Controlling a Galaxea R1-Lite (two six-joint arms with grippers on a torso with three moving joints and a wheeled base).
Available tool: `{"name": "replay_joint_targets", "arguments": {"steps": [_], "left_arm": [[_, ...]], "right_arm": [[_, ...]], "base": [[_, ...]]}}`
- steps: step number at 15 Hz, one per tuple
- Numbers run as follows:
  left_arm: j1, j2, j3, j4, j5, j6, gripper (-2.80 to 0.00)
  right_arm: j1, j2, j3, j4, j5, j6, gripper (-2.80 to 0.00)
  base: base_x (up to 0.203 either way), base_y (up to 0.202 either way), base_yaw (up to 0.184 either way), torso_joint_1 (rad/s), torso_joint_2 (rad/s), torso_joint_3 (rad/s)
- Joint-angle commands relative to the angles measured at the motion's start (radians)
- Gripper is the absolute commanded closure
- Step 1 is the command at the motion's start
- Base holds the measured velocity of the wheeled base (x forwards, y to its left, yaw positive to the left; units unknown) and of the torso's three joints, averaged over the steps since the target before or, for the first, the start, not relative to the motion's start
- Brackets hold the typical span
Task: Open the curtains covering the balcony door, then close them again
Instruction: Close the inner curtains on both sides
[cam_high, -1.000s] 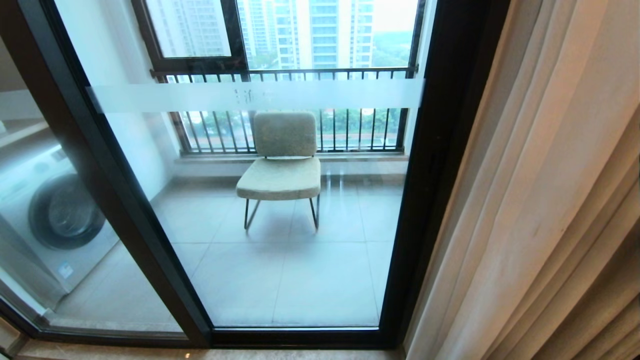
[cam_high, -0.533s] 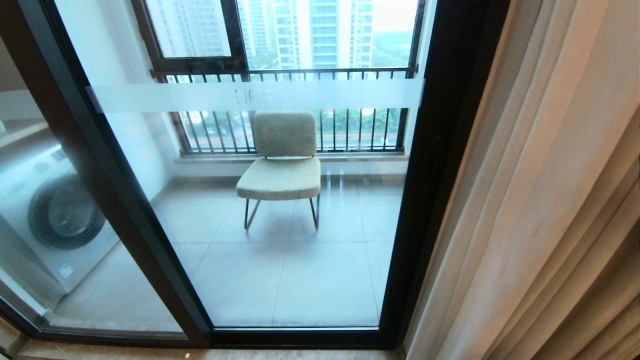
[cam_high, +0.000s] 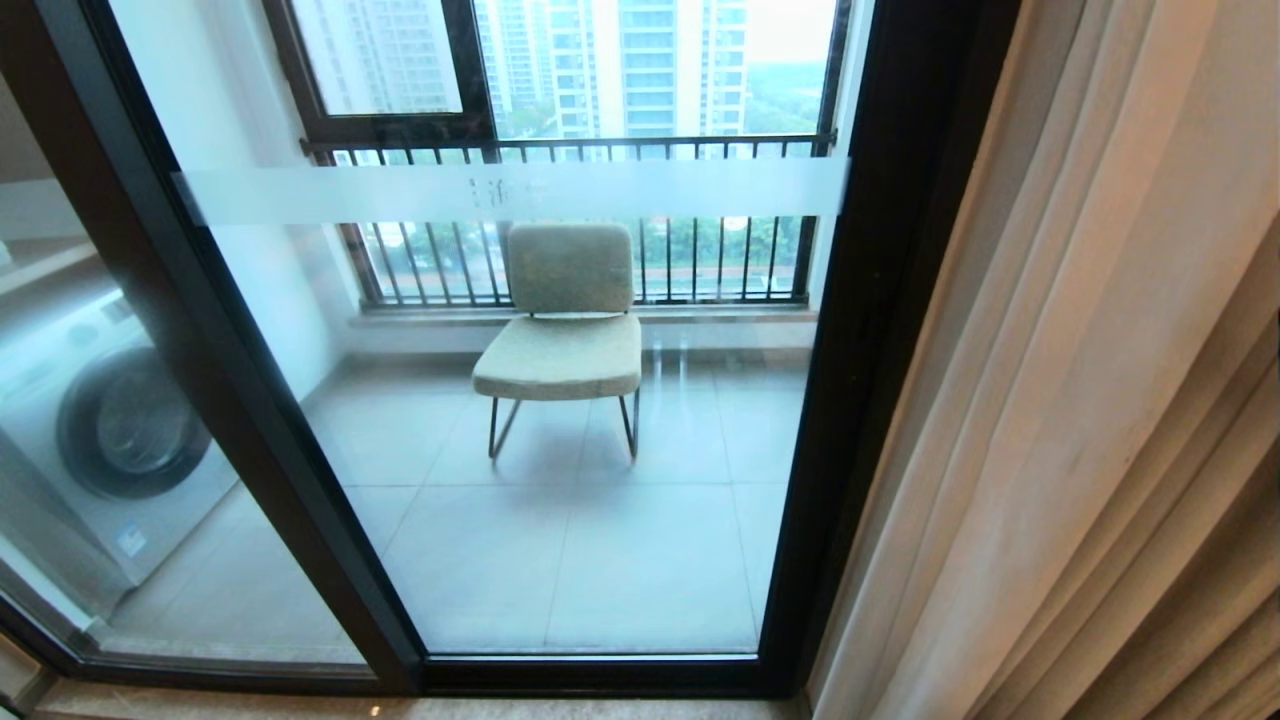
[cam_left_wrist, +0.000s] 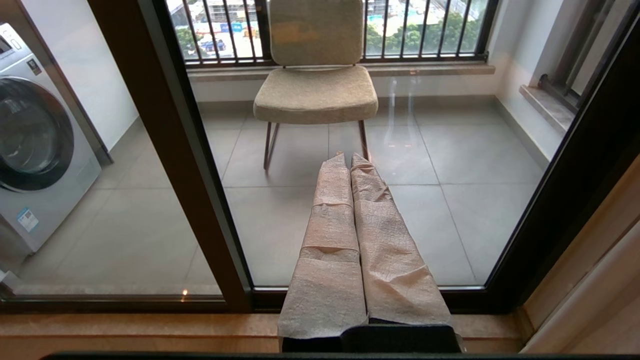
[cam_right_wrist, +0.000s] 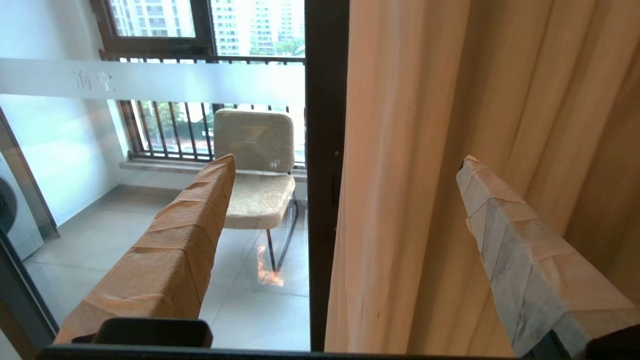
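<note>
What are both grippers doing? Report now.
Left gripper: shut, holding nothing, aimed at the balcony door.
Right gripper: open, holding nothing, its jaws either side of the curtains' edge, not touching.

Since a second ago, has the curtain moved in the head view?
No. The curtain keeps its edge against the door frame; only slight fold changes low down.

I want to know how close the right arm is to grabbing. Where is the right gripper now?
Only the right wrist view shows the right gripper: it hangs open before the curtains, astride their inner edge beside the balcony door frame.
</note>
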Motion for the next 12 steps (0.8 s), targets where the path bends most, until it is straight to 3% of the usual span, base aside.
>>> {"name": "replay_joint_targets", "arguments": {"steps": [1, 6, 12], "left_arm": [[0.000, 0.000, 0.000, 0.000, 0.000, 0.000, 0.00], [0.000, 0.000, 0.000, 0.000, 0.000, 0.000, 0.00], [0.000, 0.000, -0.001, 0.000, 0.000, 0.000, 0.00]], "right_arm": [[0.000, 0.098, -0.015, -0.046, 0.004, 0.000, -2.80], [0.000, 0.205, -0.038, -0.108, 0.005, -0.003, -2.80], [-0.002, 0.425, -0.173, -0.215, -0.003, -0.031, -2.80]], "base": [[0.000, 0.000, 0.000, 0.000, 0.00, 0.000], [0.000, 0.000, 0.000, 0.000, 0.00, 0.000], [0.000, 0.000, 0.000, 0.000, 0.00, 0.000]]}}
